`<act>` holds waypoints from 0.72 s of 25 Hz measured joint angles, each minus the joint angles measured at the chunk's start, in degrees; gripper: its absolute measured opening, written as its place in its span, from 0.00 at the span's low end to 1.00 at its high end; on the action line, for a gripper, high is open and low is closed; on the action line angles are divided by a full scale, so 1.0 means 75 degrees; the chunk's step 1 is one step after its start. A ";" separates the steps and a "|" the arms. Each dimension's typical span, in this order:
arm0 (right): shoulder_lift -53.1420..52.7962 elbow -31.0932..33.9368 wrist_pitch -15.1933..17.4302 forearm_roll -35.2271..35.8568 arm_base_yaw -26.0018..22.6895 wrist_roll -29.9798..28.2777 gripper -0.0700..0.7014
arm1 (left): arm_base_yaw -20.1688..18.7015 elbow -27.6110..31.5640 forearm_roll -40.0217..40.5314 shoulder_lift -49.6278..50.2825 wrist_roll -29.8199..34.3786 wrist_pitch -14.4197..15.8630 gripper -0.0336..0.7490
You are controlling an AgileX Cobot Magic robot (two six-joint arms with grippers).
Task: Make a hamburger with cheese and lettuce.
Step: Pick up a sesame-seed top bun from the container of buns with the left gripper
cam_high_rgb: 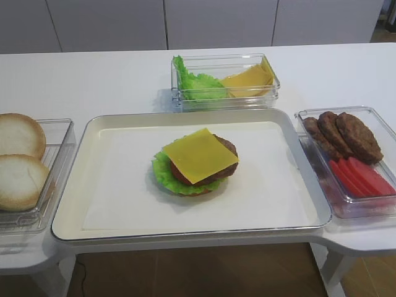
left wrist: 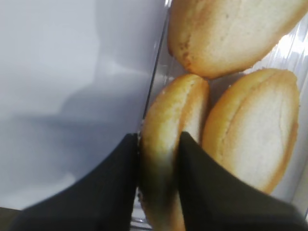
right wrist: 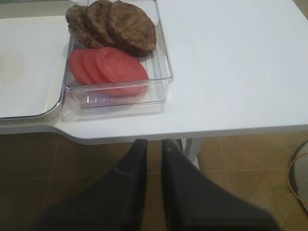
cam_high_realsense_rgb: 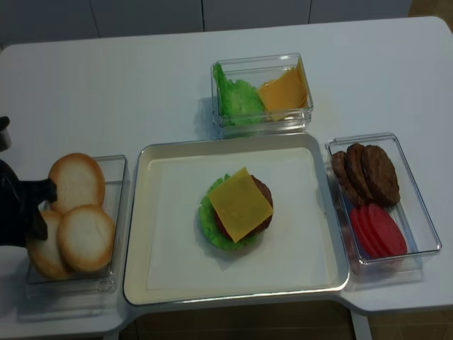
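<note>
The hamburger point(cam_high_rgb: 198, 164) sits mid-tray with no top bun. A square yellow cheese slice point(cam_high_rgb: 199, 154) lies on its brown patty, and ruffled green lettuce point(cam_high_rgb: 161, 172) frills out at the lower left. My left gripper point(left wrist: 159, 142) is shut on the edge of a pale bun half point(left wrist: 166, 110) standing on its side in the bun container. In the realsense view this gripper point(cam_high_realsense_rgb: 39, 212) is at the far left. My right gripper point(right wrist: 150, 144) is shut and empty, below the table's front edge over the floor.
The white tray point(cam_high_rgb: 111, 185) fills the table's middle. A clear container point(cam_high_rgb: 59, 133) at left holds the bun halves. A back container point(cam_high_rgb: 224, 80) holds loose lettuce and cheese slices. A right container point(right wrist: 163, 91) holds patties and tomato slices.
</note>
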 joint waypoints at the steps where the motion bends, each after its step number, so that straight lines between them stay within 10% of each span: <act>1: 0.0000 0.0000 0.0000 0.0000 0.0000 0.0000 0.20 | 0.0000 0.0000 0.0000 0.0000 0.0000 0.0000 0.27; 18: 0.0000 0.0000 0.0000 0.0000 0.0000 0.0000 0.20 | 0.0000 0.0000 0.0407 -0.0886 0.0132 0.0029 0.25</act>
